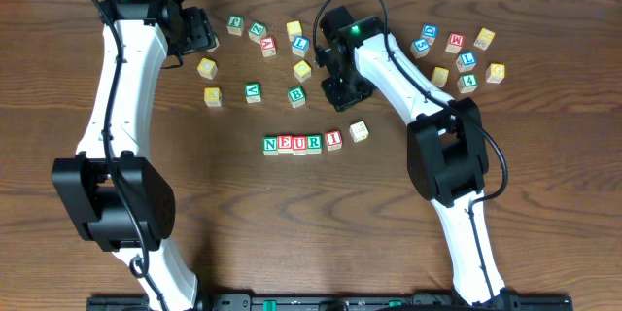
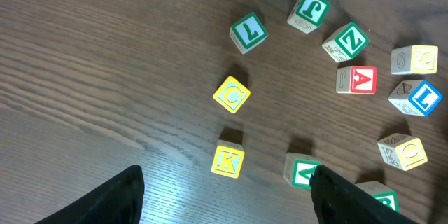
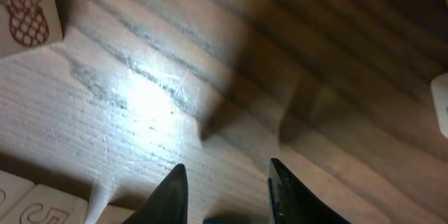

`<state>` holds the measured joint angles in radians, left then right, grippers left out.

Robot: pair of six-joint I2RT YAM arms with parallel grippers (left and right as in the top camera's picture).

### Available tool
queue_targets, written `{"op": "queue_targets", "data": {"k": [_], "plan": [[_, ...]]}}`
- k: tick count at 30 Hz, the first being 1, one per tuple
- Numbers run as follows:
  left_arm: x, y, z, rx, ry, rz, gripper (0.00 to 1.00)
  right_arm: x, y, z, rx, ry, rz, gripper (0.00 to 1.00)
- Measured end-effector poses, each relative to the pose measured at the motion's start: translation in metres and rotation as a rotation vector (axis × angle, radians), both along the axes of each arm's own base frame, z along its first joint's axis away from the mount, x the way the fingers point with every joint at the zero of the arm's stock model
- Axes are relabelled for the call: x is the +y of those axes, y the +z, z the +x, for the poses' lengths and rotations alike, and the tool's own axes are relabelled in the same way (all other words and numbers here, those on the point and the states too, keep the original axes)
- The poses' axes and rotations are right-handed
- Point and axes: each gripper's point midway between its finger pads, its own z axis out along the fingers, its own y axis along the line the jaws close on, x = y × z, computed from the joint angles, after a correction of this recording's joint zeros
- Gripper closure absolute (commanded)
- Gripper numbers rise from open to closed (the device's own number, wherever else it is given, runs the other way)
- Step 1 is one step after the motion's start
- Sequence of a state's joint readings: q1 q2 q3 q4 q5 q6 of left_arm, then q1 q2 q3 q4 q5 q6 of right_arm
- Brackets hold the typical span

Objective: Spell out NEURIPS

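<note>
NEURI cubes [image 1: 303, 143]: five in row; one loose cube [image 1: 359, 131] beside.

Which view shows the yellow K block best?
Left wrist: the yellow K block lies close to the camera, unobstructed, and its letter is readable. Overhead shows the K block only small, left of the scattered cubes, and its letter is unclear. Right wrist does not show it.

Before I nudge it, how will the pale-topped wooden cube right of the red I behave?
The pale-topped wooden cube looks rigid, probably light. Flat-faced, it should slide, not roll. It sits skewed to the NEURI row, so a push may twist it.
</note>
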<state>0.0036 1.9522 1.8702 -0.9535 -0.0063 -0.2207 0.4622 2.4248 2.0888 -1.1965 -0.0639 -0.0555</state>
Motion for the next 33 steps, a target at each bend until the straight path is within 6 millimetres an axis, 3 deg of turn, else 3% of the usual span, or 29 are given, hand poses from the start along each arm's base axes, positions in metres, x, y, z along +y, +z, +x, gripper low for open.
{"op": "queue_targets", "data": {"k": [3,7,11,14,20,25,33], "plan": [[0.0,0.0,0.0,0.0,0.0,0.0,0.25,-0.006,0.007,-0.009,0.046,-0.023,-0.017,0.63],[0.0,0.0,0.0,0.0,0.0,0.0,0.25,-0.017,0.026,-0.02,0.105,-0.096,-0.041,0.44],[0.0,0.0,0.0,0.0,0.0,0.0,0.25,-0.027,0.039,-0.033,0.155,-0.153,-0.068,0.41],[0.0,0.0,0.0,0.0,0.0,0.0,0.25,-0.028,0.036,-0.037,0.169,-0.167,-0.077,0.45],[0.0,0.0,0.0,0.0,0.0,0.0,0.25,-0.029,0.006,-0.053,0.213,-0.153,-0.104,0.58],[0.0,0.0,0.0,0.0,0.0,0.0,0.25,-0.027,-0.006,-0.062,0.231,-0.134,-0.119,0.72],[0.0,0.0,0.0,0.0,0.0,0.0,0.25,-0.021,-0.008,-0.048,0.174,-0.109,-0.087,0.74]]}}
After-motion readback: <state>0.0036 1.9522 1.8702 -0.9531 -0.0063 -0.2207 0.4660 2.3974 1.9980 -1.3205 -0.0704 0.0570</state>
